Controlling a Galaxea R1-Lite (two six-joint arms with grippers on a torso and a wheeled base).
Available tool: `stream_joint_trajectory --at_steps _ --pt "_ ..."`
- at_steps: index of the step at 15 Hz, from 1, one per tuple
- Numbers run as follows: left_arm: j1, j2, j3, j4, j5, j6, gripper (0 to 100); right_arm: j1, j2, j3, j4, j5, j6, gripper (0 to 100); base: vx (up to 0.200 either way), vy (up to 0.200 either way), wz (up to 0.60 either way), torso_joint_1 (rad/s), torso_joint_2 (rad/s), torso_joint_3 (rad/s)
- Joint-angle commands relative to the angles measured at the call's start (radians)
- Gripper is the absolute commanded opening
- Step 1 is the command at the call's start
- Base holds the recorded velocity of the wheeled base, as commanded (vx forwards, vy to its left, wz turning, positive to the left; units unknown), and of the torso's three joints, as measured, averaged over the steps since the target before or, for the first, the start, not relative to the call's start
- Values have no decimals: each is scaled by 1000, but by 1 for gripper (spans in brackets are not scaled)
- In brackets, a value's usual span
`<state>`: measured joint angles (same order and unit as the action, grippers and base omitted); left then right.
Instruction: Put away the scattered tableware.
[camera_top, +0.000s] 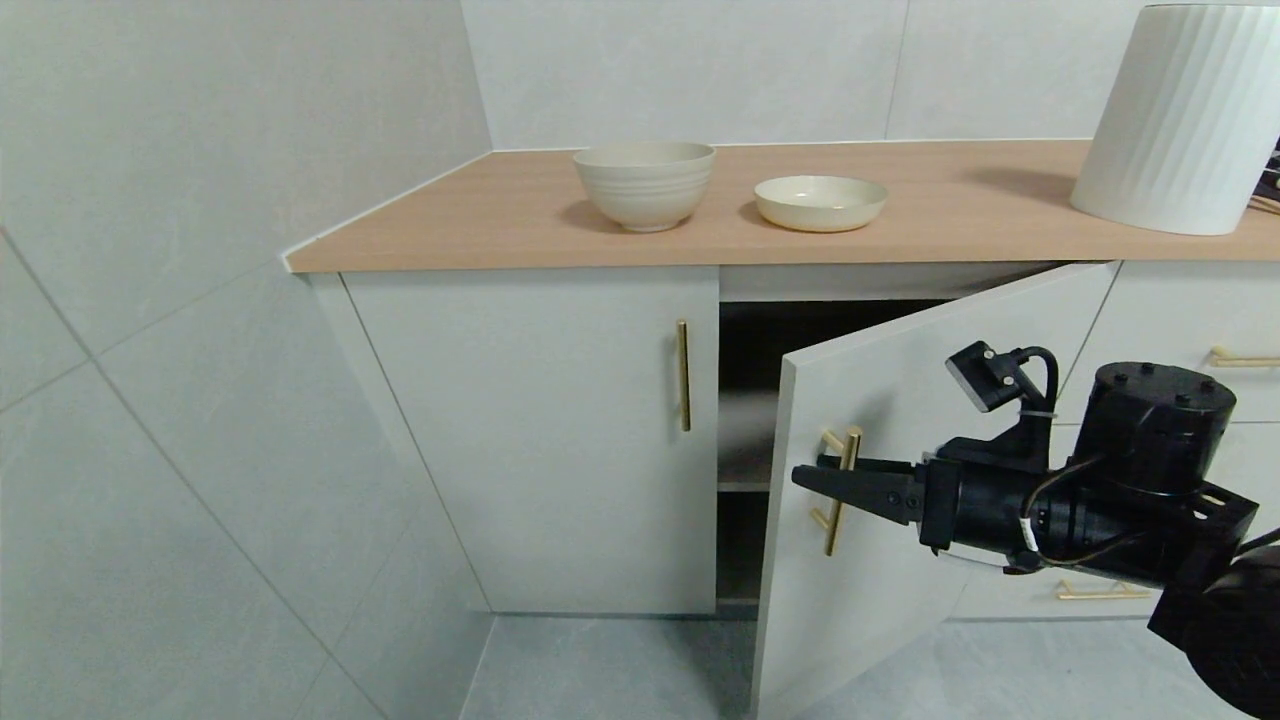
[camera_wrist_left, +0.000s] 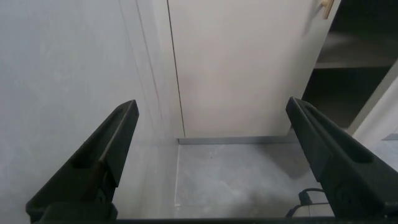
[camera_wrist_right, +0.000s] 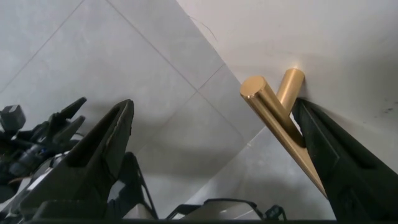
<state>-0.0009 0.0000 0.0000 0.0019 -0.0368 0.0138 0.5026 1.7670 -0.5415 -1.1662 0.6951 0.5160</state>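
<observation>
On the wooden countertop (camera_top: 450, 225), two cream-coloured pieces of tableware: a deep ribbed bowl (camera_top: 645, 185) and, near it toward the right, a shallow dish (camera_top: 820, 202). Both upright, not touching each other, both outside the cabinet. Farther right on the same top, a tall white ribbed container (camera_top: 1185, 115).

Below the top, the left door (camera_top: 540, 440) shut, with an upright gold bar handle (camera_top: 683, 375). Next to it, the right door (camera_top: 900, 400) standing partly open, with a dark inside and one shelf (camera_top: 745, 440) behind it.

At this open door, the right gripper (camera_top: 812, 478), held level, its tips at the gold door handle (camera_top: 840, 490). From the right wrist: fingers (camera_wrist_right: 106, 155) spread wide, the door handle (camera_wrist_right: 280, 118) standing between them. Just beside one finger and well apart from the other, so not pinched; touching or not, impossible to tell.

The left gripper (camera_wrist_left: 211, 104) well above the grey floor (camera_wrist_left: 236, 174), its fingers (camera_wrist_left: 112, 149) also spread wide with nothing between. Facing the foot of the left door (camera_wrist_left: 242, 62), with the open compartment and its shelf (camera_wrist_left: 360, 56) to one side.
</observation>
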Motion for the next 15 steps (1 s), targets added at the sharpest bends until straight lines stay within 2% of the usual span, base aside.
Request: stream_joint_trajectory --at_steps 1,2,3,4,6,9,11,12,13,14,15 --pt "1 0 0 -2 0 3 100 1 -15 5 -1 17 1 100 0 0 0 0 0 0" --pt "1 0 -2 -8 -3 11 100 1 -20 6 -1 23 1 100 0 0 0 0 0 0" --pt "-1 8 -52 3 -29 11 100 1 -23 8 -1 23 1 100 0 0 0 0 0 0" --pt "-7 55 -135 47 -109 8 100 1 -31 8 -1 24 1 100 0 0 0 0 0 0" --pt "-8 181 -311 136 -226 -9 100 1 -43 8 -1 24 1 100 0 0 0 0 0 0" --pt "-8 523 -512 142 -396 -12 100 1 -46 8 -1 24 1 100 0 0 0 0 0 0" --pt "-10 787 -670 139 -479 -15 100 1 -46 9 -1 24 1 100 0 0 0 0 0 0" --pt "-25 910 -729 122 -512 -29 100 1 -44 9 0 24 1 100 0 0 0 0 0 0" --pt "-82 1011 -746 89 -525 -60 100 1 -43 8 0 24 1 100 0 0 0 0 0 0" --pt "-159 1086 -741 30 -525 -103 100 10 -41 8 0 24 3 100 0 0 0 0 0 0" --pt "-229 1166 -729 -62 -525 -175 100 21 -40 8 0 24 3 100 0 0 0 0 0 0"
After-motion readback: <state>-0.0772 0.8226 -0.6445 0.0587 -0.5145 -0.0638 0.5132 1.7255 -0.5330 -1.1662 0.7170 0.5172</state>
